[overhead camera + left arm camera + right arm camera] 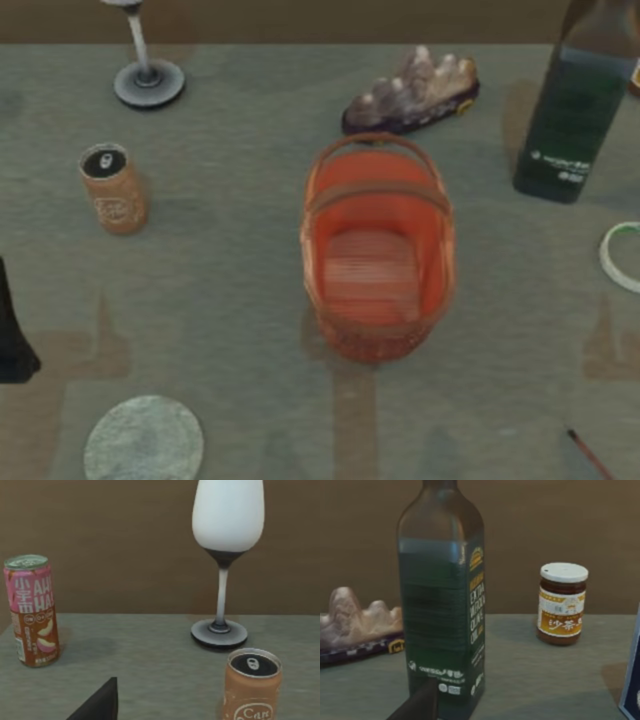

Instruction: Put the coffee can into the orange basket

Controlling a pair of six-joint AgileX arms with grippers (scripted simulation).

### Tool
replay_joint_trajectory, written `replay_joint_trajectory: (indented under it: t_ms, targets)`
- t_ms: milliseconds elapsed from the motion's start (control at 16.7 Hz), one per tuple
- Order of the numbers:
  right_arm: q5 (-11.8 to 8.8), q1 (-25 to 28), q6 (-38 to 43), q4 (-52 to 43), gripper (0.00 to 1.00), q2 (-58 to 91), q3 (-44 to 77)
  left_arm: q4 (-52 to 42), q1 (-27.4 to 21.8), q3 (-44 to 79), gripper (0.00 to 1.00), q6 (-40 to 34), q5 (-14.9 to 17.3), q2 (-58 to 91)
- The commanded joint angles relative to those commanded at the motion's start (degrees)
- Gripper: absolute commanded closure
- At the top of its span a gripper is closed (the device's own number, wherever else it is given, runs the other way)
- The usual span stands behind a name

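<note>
Coffee can [113,188] upright on the counter [230,330], toward the left side in the top view, long axis vertical, dark top with silvery rim facing up. Nothing touching it. Wine glass [148,70] just beyond it toward the far edge; grey round coaster [143,438] well apart at the near edge.

Orange basket [377,250] at mid-counter, well to the right of the can, handle arched across the opening, ribbed bottom bare. Rock-shaped ornament [412,92] just behind the basket; tall dark green bottle [575,110] far right, well clear.

Left gripper [12,335] at the left edge of the top view, nearer side of the can; only one dark finger [97,705] visible in the left wrist view, so open or closed not determinable. Same view: can ahead, close by, wine glass behind it, pink drink can [31,611] off to one side.

Right gripper out of the top view, a dark finger alone showing before the green bottle; state unclear.

Judgement: left arm clearly nearer, can between it and the basket. Likely a sideways grasp around the upright body, then carried rightward.
</note>
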Motion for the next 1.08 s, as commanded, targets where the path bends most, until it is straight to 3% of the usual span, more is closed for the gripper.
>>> replay_joint_trajectory:
  t_ms: [240, 480, 1080]
  targets:
    - [0.0, 0.0, 0.0, 0.0, 0.0, 0.0, 0.0, -1.0, -0.4, 1.6, 0.0, 0.4, 0.3, 1.6]
    - [0.0, 0.0, 0.0, 0.0, 0.0, 0.0, 0.0, -7.3, -2.3, 11.3, 0.0, 3.2, 1.6, 11.1]
    - [0.0, 0.0, 0.0, 0.0, 0.0, 0.0, 0.0, -39.2, -6.6, 57.2, 0.0, 18.8, 3.1, 61.3]
